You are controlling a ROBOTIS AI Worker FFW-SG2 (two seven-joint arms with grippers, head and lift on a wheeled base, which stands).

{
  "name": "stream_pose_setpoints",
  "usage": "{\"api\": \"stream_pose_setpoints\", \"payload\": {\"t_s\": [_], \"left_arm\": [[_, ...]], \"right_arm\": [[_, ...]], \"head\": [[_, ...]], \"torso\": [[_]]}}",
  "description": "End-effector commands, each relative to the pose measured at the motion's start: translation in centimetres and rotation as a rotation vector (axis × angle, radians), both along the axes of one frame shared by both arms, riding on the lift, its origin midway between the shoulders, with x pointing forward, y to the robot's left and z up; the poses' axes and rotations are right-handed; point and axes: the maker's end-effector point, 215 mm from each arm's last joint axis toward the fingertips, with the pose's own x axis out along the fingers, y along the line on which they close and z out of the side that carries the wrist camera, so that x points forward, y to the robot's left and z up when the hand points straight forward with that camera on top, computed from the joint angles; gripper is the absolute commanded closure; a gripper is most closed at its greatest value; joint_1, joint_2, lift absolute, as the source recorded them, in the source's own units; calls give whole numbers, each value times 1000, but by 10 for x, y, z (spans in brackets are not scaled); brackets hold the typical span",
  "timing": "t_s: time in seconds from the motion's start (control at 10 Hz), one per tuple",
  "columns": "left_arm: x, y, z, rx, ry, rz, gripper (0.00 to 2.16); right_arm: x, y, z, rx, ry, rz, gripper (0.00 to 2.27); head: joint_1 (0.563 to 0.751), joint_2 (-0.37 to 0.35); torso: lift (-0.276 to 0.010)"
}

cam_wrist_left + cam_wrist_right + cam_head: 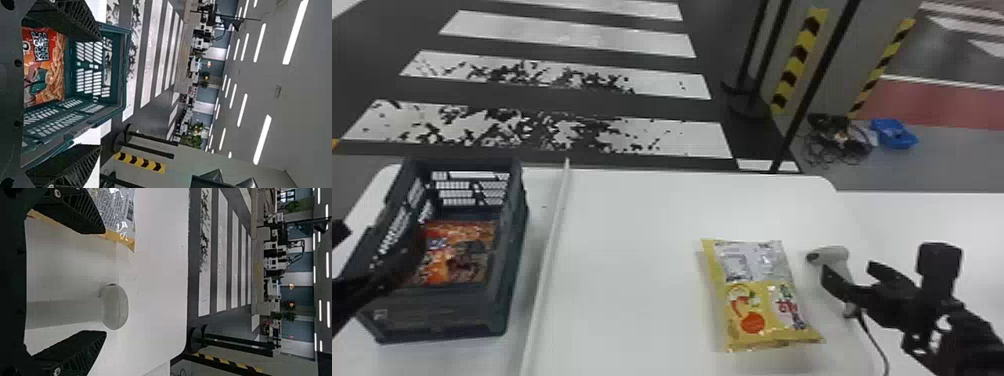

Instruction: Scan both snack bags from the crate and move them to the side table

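My left gripper (pixel 414 260) is at the crate (pixel 442 312) on the left, over its left wall. An orange-red snack bag (pixel 457 250) lies inside the crate. In the left wrist view, my left gripper (pixel 98 94) is open, with the crate (pixel 127 70) and the orange-red bag (pixel 43 64) beyond its fingers. The yellow snack bag (pixel 757 295) lies flat on the table, right of centre. Beside it my right gripper (pixel 849 280) stands open at the grey-white scanner (pixel 834 257). The right wrist view has the scanner (pixel 113 307) between the spread fingers of my right gripper (pixel 105 282), not gripped.
A raised pale strip (pixel 547 260) crosses the white table (pixel 632 225) between crate and yellow bag. The scanner's dark cable (pixel 874 340) runs down beside the right arm. Another white surface (pixel 922 215) adjoins at the right. Black posts stand behind the table.
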Motion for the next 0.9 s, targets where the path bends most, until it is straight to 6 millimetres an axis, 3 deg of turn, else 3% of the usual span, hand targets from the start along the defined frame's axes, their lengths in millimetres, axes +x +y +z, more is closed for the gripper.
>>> {"api": "stream_pose_setpoints", "payload": {"t_s": [0.0,0.4,0.6,0.8], "left_arm": [[1,0,-4,-7,4,1,22],[4,-1,-10,-5,13,-1,22],[8,-7,-13,-6,16,-15,22],[9,-12,-17,-4,23,-28,22]], "right_arm": [[3,-11,-9,-12,27,-5,39],[13,-20,-30,42,73,43,66],[2,-34,-43,21,119,41,134],[-8,-35,-55,30,148,55,238]], "head": [[695,-201],[695,-218],[695,-229],[695,-248]], "torso": [[-95],[-95],[-95],[-95]]}}
